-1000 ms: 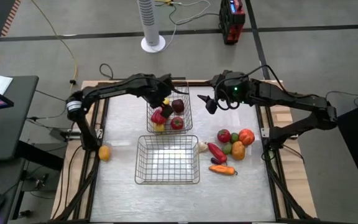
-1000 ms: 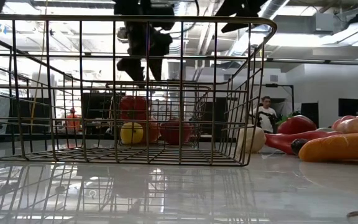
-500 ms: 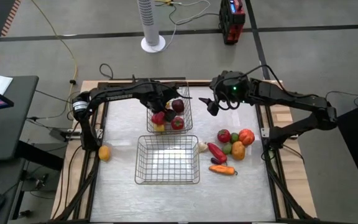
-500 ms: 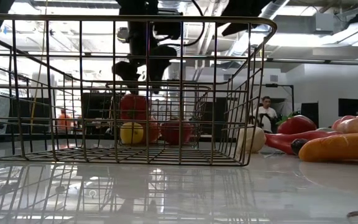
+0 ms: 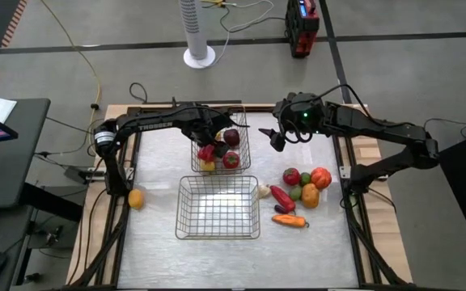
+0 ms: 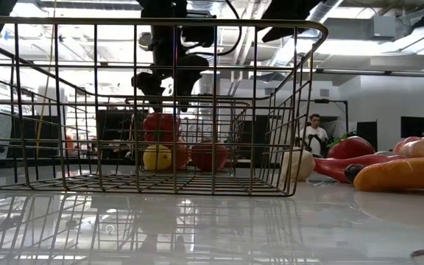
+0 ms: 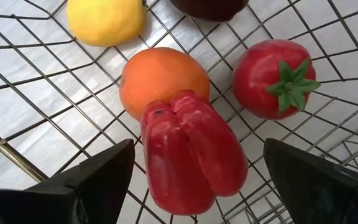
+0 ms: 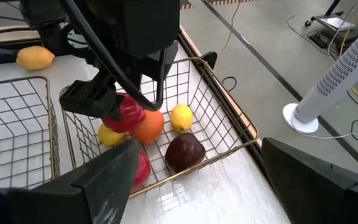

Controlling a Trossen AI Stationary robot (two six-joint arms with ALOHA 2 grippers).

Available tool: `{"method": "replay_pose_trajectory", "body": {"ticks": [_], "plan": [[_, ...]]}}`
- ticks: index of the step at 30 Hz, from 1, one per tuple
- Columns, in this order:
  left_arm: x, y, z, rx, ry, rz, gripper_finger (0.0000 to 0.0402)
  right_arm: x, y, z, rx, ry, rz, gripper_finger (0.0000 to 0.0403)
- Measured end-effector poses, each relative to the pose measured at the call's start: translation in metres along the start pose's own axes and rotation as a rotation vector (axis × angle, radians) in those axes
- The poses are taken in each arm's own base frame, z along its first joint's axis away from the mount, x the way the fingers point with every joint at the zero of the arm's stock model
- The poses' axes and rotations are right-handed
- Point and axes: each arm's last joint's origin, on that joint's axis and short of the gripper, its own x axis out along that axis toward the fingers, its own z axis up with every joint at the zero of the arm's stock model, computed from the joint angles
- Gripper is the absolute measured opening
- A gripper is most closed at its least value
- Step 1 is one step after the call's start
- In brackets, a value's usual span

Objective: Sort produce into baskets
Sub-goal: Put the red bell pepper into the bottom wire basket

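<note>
My left gripper [image 5: 210, 137] hangs open over the far wire basket [image 5: 245, 139]. Its fingers stand on either side of a red bell pepper [image 7: 188, 155] without touching it. The pepper rests on an orange [image 7: 163, 78], beside a red tomato [image 7: 272, 78], a lemon [image 7: 106, 18] and a dark purple piece [image 8: 185, 152]. My right gripper [image 5: 275, 134] is open and empty, above the table just right of that basket. The near wire basket [image 5: 179, 206] holds nothing.
A pile of produce [image 5: 302, 187] lies on the table right of the near basket: red, green and orange rounds, a red chili and an orange carrot [image 5: 290, 220]. A pale piece [image 5: 263, 191] lies by the basket's corner. A yellow-orange fruit [image 5: 136, 198] lies at the left.
My left arm has stretched out and sunk lower over the far basket. The red pepper has stayed where it lies among the other pieces. My right arm has kept still.
</note>
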Motion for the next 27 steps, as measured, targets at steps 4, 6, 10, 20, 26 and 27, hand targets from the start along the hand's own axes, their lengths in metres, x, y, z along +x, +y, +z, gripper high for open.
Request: {"method": "replay_pose_trajectory", "body": {"ticks": [4,6,10,20,26,27], "plan": [[0.0001,-0.0001,-0.0001,0.0,0.0,0.0,0.0344,0.0,0.0,-0.0009,-0.001,0.009,0.0,0.0365],[0.0001,-0.0001,-0.0001,0.0,0.0,0.0,0.0344,0.0,0.0,-0.0012,-0.002,0.012,0.0,0.0365],[0.0,-0.0001,-0.0002,0.0,0.0,0.0,0.0344,0.0,0.0001,-0.0024,-0.004,0.024,0.001,0.0364],[0.0,-0.0002,-0.0003,0.0,0.005,-0.007,0.0344,0.0,0.0001,-0.0027,0.004,0.027,0.001,0.0345],[0.0,-0.0002,-0.0004,0.0,0.005,-0.007,0.0344,0.0,0.0001,-0.0027,0.006,0.027,0.001,0.0334],[0.0,-0.0002,-0.0004,0.0,0.005,-0.007,0.0344,0.0,0.0001,-0.0027,0.006,0.027,0.001,0.0333]]}}
